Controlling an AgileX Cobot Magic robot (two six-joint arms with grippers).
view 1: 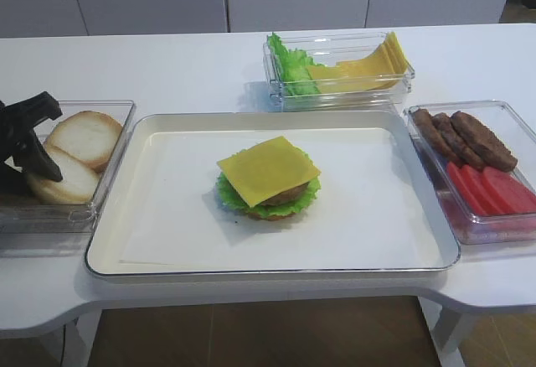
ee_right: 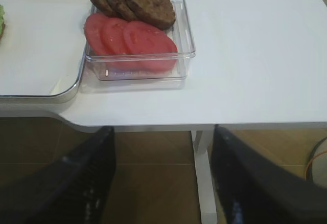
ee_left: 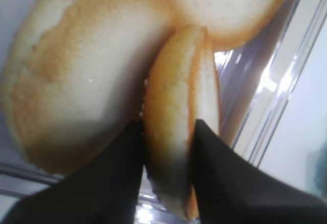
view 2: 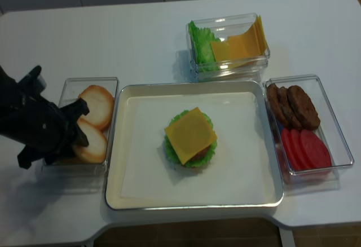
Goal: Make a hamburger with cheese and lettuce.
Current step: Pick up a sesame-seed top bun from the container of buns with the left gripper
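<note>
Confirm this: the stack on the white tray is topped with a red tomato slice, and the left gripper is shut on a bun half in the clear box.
Not quite. The layered stack is topped with a square yellow cheese slice, as the exterior high view shows. The left gripper is indeed shut on a pale bun half.

No legible text, label or sign anywhere.

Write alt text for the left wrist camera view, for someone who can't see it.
Close-up of the left claw pinching a pale bun half by its edge, one dark finger on each side, the bun standing on edge. A second bun half lies behind it in a clear plastic container.
</note>
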